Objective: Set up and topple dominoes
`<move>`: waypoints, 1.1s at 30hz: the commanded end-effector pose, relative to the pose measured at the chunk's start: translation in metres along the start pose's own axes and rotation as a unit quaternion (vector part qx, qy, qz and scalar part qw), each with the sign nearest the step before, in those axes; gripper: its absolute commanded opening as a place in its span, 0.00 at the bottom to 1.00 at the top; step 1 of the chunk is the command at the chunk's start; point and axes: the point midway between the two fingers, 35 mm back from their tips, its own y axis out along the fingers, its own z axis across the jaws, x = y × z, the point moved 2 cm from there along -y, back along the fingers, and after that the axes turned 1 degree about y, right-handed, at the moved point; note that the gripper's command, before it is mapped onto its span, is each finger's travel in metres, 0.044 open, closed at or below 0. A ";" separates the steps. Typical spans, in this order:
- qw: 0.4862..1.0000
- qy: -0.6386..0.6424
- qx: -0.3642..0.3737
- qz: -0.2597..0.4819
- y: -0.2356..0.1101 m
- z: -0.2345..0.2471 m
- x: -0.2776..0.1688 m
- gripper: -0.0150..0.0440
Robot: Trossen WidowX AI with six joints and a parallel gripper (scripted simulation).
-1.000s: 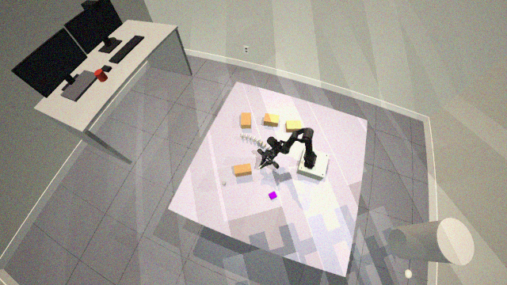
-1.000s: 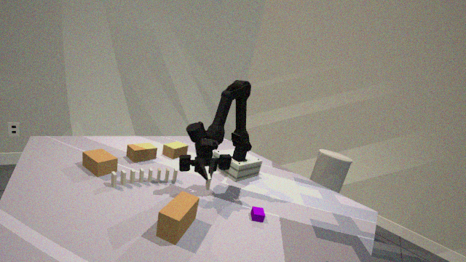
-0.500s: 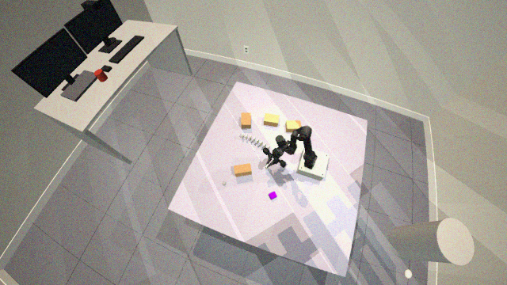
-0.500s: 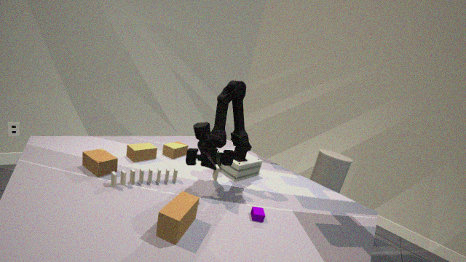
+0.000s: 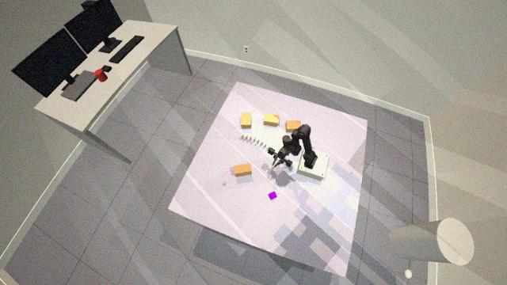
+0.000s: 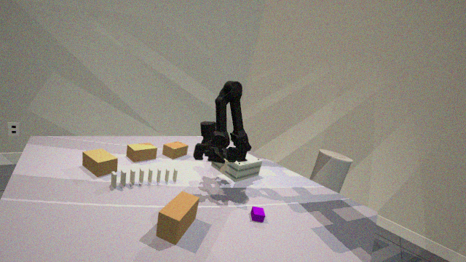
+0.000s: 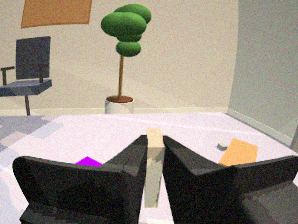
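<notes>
A pale cream, slim rectangular domino (image 7: 154,163) is clamped between the black fingers of the gripper (image 5: 278,161), held off the surface (image 5: 222,206). It is carried at about 4 o'clock from the row of standing dominoes (image 5: 254,141), near that end but apart from it. The row is made up of small, pale, evenly spaced upright pieces.

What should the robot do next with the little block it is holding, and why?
Probably carry the domino toward the near end of the standing row. The end effector is shut on it, raised off the table near the arm's base, away from the row where it belongs.
</notes>
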 end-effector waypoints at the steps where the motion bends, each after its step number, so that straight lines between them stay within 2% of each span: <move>1: 1.000 0.002 0.004 -0.002 -0.001 0.003 0.000 0.30; 14: 1.000 0.002 0.004 -0.002 -0.001 0.003 -0.001 0.30; 33: 1.000 0.002 0.010 0.005 0.004 -0.003 -0.049 0.30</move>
